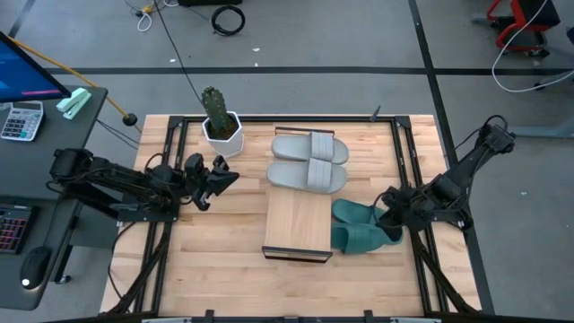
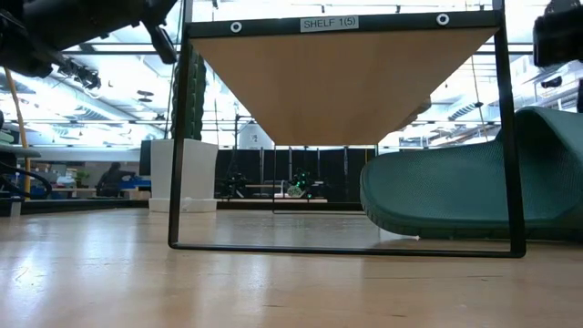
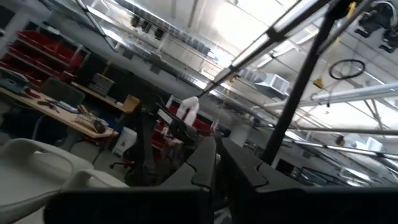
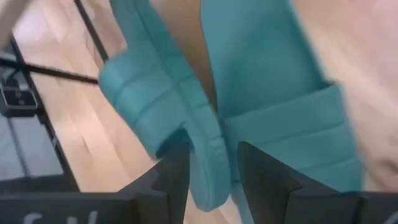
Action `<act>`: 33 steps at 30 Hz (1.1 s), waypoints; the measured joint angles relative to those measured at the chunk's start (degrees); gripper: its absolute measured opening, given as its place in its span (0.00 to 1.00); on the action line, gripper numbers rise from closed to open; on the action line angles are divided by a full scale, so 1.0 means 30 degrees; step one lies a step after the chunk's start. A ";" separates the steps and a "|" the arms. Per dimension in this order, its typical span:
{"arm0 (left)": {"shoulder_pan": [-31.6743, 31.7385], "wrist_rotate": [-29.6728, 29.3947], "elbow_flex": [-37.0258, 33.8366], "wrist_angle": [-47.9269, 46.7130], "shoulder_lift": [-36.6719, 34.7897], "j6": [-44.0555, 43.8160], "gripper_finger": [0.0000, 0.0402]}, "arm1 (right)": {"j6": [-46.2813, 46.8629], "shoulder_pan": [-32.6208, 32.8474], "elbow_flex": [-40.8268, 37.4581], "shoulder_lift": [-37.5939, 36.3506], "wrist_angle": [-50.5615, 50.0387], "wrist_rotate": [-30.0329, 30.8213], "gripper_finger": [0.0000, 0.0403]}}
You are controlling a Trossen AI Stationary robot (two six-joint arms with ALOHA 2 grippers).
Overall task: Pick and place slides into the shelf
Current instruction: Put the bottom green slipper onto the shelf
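Teal foam fills the right wrist view: the two teal slides (image 4: pixel 261 93) lie side by side, and the right gripper (image 4: pixel 211 177) has its fingers (image 4: pixel 171 180) spread a moderate way, still above the slides with nothing between them yet. In the high view the right gripper (image 1: pixel 392 208) sits at the outer end of the teal slides (image 1: pixel 359 226), which lie on the wooden surface (image 1: pixel 224 260) just beside the shelf (image 1: pixel 299 222), on its right. The two light grey slides (image 1: pixel 309 161) lie together on the far end of the shelf board.

Over on the left, the left gripper (image 1: pixel 220 177) hangs above the surface near a potted cactus (image 1: pixel 218 117), well apart from every slide; its fingers (image 3: pixel 249 177) stand nearly together, only a thin slit between them, holding nothing.
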 joint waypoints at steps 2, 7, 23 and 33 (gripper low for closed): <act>0.0007 -0.0408 0.0000 -0.0003 0.0000 0.0031 0.08 | -0.0241 0.0000 -0.0475 -0.0007 0.0951 -0.0306 0.35; 0.0001 -0.0890 0.0000 0.0003 0.0000 0.0168 0.06 | -0.0906 0.0000 -0.1380 -0.0015 0.2087 -0.0760 0.35; 0.0007 -0.2151 0.0000 0.0014 0.0007 0.0014 0.08 | -0.3044 0.0000 -0.2034 -0.0015 0.2166 -0.1525 0.35; 0.0007 -0.2845 0.0000 0.0017 0.0015 0.0000 0.05 | -0.3601 0.0000 -0.2036 -0.0015 0.2401 -0.1560 0.35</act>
